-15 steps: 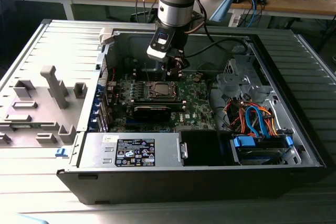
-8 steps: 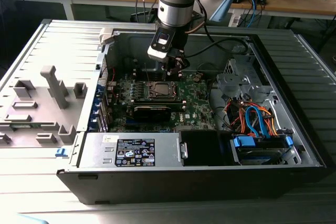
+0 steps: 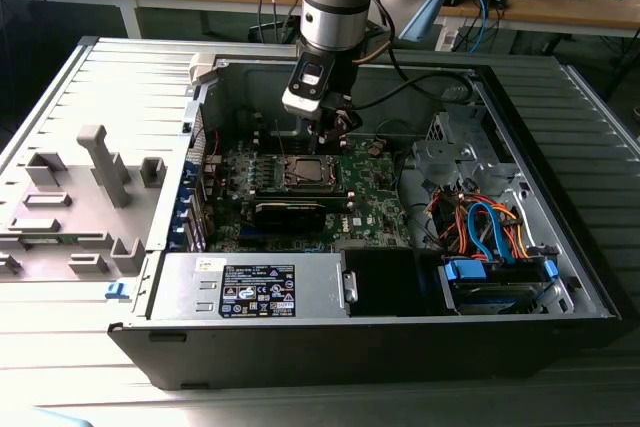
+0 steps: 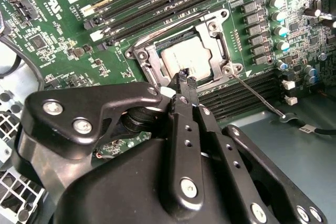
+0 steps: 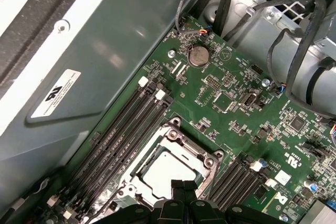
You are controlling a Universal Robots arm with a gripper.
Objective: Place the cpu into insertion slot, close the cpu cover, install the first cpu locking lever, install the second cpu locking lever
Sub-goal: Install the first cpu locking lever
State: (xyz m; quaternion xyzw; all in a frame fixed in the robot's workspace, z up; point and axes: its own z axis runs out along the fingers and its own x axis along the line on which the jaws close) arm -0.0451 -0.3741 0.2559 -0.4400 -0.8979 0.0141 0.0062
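Inside an open computer case (image 3: 560,197), the gripper (image 4: 185,80) hangs low over the green board (image 4: 63,35). Its fingers (image 4: 181,109) are pressed together with nothing visibly between them, and their tips are over the cover (image 4: 216,38). The cpu (image 4: 186,59) sits in the slot (image 3: 289,173), its pale top showing through the window of the cover, which lies flat over it. A thin wire lever (image 4: 257,95) runs out from a corner of the slot across the memory slots (image 4: 247,95).

The likely hazard is a slip: tips this narrow could skid off the metal frame and scrape the board or the small parts beside it. If the lever is not latched, the cover could lift. Hard pressure on a poorly seated cpu could bend pins.
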